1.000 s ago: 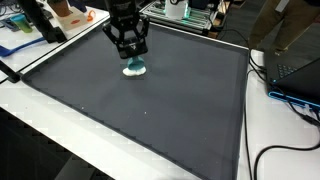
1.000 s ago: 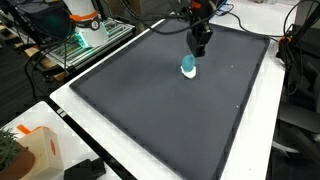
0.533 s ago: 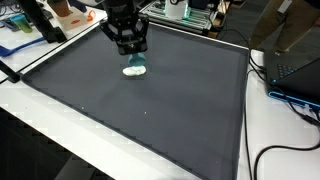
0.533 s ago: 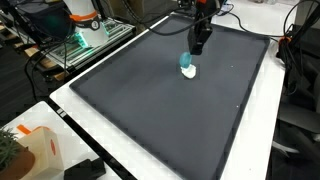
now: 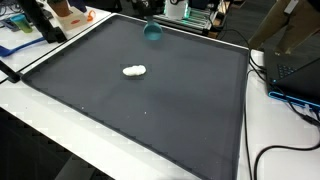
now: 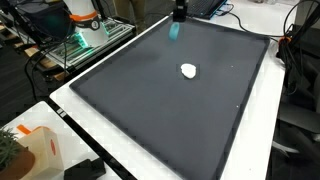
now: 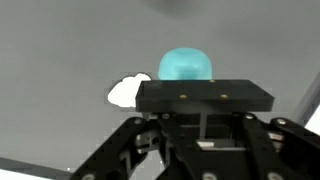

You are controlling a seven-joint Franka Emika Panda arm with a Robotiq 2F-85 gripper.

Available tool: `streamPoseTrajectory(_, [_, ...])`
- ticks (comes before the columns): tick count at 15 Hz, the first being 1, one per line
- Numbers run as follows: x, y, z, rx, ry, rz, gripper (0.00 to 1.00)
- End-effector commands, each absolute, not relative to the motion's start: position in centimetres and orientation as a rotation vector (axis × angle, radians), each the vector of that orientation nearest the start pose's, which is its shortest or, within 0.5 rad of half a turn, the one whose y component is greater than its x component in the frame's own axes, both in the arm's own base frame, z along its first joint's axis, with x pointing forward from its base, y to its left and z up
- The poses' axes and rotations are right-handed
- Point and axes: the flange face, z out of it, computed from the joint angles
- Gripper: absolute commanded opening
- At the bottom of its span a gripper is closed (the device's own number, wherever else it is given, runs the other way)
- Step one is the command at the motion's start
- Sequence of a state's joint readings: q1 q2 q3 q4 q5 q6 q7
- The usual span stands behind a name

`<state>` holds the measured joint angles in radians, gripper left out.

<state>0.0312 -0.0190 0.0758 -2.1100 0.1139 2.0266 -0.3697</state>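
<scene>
Hangs well above a wide dark mat, spread beneath the fingers in both exterior views. Shows as a gripper over the mat's far edge, partly cut off by the frame. Grips a teal cup, with fingers closed tight on it, and holds it in the air, clear of the mat. Pokes out past the fingers as a rounded teal top in the wrist view. Looks down on a small white lump lying on the mat, well below the fingers and apart from the cup.
</scene>
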Motion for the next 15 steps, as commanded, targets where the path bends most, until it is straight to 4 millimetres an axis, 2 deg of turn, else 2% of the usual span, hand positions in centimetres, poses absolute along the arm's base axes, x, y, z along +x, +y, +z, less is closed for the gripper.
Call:
streamPoseTrajectory(1, [45.4, 6.5, 43.0, -2.966, -0.391, 0.010, 0.21])
streamPoseTrajectory(4, [40.3, 7.1, 42.9, -2.900, -0.263, -0.025, 0.21])
streamPoseTrajectory(5, [38.7, 7.2, 42.6, -2.865, -0.271, -0.047, 0.21])
streamPoseTrajectory(6, [42.8, 7.4, 42.9, -2.909, -0.328, 0.028, 0.46])
streamPoseTrajectory(8, [40.2, 7.5, 42.7, -2.889, -0.308, -0.003, 0.46])
streamPoseTrajectory(9, [39.6, 7.4, 42.7, -2.887, -0.305, -0.013, 0.46])
streamPoseTrajectory(12, [39.2, 7.2, 42.8, -2.885, -0.298, -0.023, 0.46])
streamPoseTrajectory(13, [39.2, 7.2, 42.8, -2.885, -0.296, -0.022, 0.21])
streamPoseTrajectory(14, [40.2, 7.9, 42.8, -2.892, -0.210, -0.008, 0.21])
streamPoseTrajectory(15, [40.4, 8.4, 42.6, -2.889, -0.155, 0.023, 0.21])
